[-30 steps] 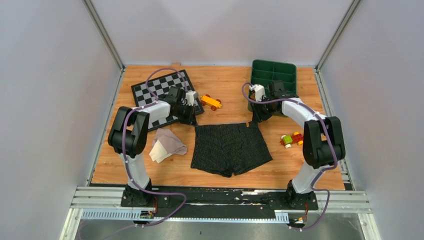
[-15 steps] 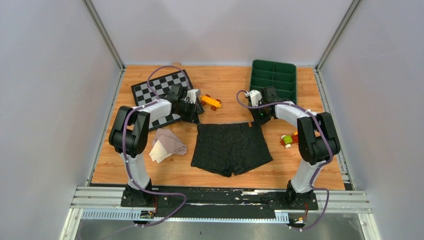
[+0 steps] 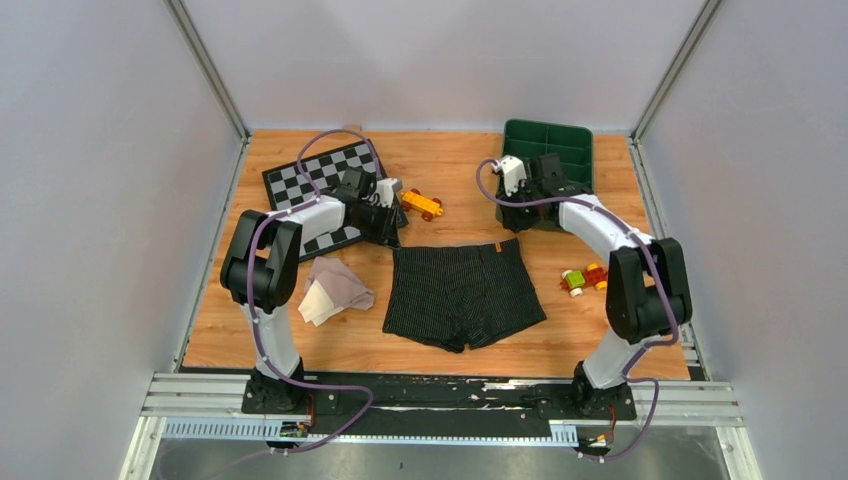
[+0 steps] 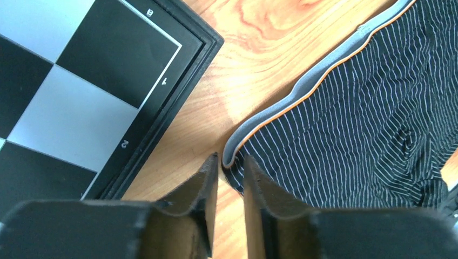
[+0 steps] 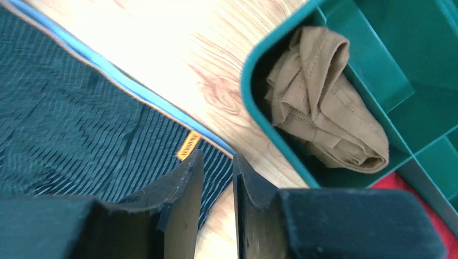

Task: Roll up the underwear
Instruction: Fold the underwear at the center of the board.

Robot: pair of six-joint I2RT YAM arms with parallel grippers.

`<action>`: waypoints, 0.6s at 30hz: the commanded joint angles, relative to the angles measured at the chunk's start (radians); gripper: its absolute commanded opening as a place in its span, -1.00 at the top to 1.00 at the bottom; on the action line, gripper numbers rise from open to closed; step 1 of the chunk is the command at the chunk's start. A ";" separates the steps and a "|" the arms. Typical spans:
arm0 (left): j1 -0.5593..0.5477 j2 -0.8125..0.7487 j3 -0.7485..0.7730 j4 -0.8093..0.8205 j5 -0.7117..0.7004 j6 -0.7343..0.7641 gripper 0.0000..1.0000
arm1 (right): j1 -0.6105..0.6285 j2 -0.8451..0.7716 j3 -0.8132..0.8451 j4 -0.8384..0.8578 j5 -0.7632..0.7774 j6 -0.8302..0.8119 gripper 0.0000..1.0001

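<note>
The black pinstriped underwear lies spread flat mid-table, its grey waistband toward the back. My left gripper hovers over the waistband's left corner, jaws a little apart with nothing clamped. My right gripper hangs above the right corner by the orange label, also narrowly open and empty. A tan-brown underwear sits rolled in the green tray. The pale pink-beige underwear lies crumpled to the left.
The checkerboard mat lies at the back left beside my left gripper. An orange toy car sits behind the black underwear. The green divided tray stands back right. Small toy blocks lie to the right.
My left gripper has gone from shut to slightly open at the waistband corner. My right gripper has risen and drawn back toward the tray. The black underwear lies flat.
</note>
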State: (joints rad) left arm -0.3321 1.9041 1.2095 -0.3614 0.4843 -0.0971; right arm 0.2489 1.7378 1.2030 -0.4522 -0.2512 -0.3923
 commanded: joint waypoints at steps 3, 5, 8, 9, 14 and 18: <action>-0.004 -0.037 0.011 -0.005 -0.023 -0.032 0.10 | 0.018 -0.188 0.013 -0.051 -0.184 0.043 0.43; -0.004 -0.027 0.004 0.005 -0.007 -0.050 0.07 | 0.027 -0.215 -0.003 -0.057 -0.191 0.043 0.42; -0.004 -0.011 -0.004 0.018 0.000 -0.071 0.12 | 0.031 -0.245 -0.034 -0.056 -0.200 0.044 0.42; -0.003 -0.005 -0.006 0.017 0.003 -0.072 0.15 | 0.034 -0.251 -0.045 -0.056 -0.204 0.041 0.42; -0.004 0.003 -0.024 0.000 0.015 -0.077 0.22 | 0.075 -0.262 -0.038 -0.091 -0.236 -0.029 0.38; -0.004 0.008 -0.035 0.002 0.012 -0.081 0.42 | 0.183 -0.233 0.017 -0.181 -0.345 -0.197 0.28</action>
State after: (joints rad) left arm -0.3321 1.9041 1.1854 -0.3626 0.4812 -0.1635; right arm 0.3325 1.4990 1.1606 -0.5541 -0.4637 -0.4294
